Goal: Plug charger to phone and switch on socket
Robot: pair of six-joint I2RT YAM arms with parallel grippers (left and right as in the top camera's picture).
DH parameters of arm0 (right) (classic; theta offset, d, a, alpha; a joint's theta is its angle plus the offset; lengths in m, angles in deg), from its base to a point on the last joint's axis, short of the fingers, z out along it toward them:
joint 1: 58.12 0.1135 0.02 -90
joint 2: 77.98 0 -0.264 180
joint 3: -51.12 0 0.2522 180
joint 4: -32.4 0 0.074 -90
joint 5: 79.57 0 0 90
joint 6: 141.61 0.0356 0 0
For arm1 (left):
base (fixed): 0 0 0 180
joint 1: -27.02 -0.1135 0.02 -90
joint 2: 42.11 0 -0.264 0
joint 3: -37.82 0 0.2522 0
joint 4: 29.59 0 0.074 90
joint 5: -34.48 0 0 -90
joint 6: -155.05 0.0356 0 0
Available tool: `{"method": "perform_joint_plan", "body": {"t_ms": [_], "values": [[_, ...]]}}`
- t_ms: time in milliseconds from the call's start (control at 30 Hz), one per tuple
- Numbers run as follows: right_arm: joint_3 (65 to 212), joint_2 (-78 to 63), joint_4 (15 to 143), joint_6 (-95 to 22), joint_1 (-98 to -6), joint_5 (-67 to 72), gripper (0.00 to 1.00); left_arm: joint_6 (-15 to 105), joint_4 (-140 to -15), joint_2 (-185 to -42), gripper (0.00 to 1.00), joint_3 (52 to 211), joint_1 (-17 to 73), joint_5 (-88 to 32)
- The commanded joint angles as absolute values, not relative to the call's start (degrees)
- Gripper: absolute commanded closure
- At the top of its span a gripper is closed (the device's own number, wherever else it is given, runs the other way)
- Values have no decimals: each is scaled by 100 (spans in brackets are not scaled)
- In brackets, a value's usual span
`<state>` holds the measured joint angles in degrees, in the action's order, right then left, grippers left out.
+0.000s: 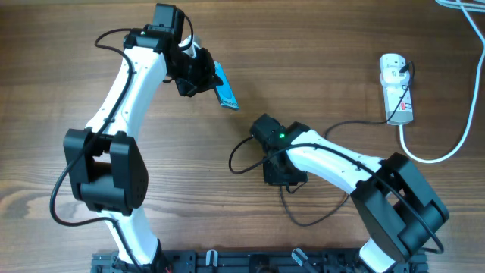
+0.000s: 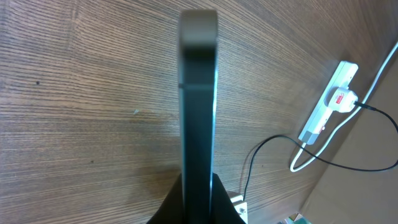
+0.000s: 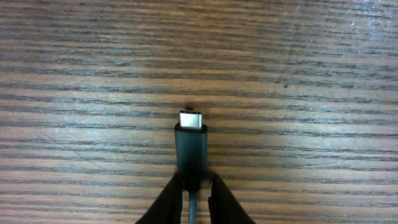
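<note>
Brown wood-grain table (image 1: 318, 53), my left fingers (image 2: 169, 213) clamped on the phone (image 2: 199, 124), right fingers (image 3: 163, 210) closing around the charger (image 3: 190, 152), socket (image 1: 396, 89) well apart.

Phone (image 1: 226, 89): cyan screen, dark frame, gripped at one end by left tool (image 1: 206, 76), tilted on edge. Charger (image 3: 191, 144): dark connector with bare silver tip, between right tool's closing fingers. Its thin black cable runs to socket (image 1: 395, 89): white, red label, flat on worktop (image 1: 318, 61), far right.

phone (image 1: 226, 89): cyan screen; socket (image 1: 395, 89): white, red mark; charger (image 3: 190, 149): black; table (image 1: 341, 45): brown woodgrain
</note>
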<state>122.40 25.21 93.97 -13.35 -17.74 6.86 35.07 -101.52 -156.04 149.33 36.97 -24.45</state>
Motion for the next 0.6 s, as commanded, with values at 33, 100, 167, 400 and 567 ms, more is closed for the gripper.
{"method": "perform_joint_plan", "body": {"t_ms": [33, 100, 167, 400, 567], "values": [[12002, 2788, 9205, -1413, -1811, 843, 86, 3634, -10150, -15440, 96, 14940, 3682, -2434], [12004, 2788, 9202, -1418, -1811, 843, 86, 3634, -10150, -15440, 96, 14940, 3682, -2434], [12004, 2788, 9198, -1422, -1811, 845, 87, 3634, -10150, -15440, 96, 14940, 3682, -2434], [12004, 2788, 9132, -1555, -1811, 841, 89, 3634, -10220, -15440, 96, 14940, 3682, -2319], [12004, 2788, 9135, -1555, -1811, 841, 94, 3634, -10233, -15440, 96, 14940, 3682, -2279]]}}
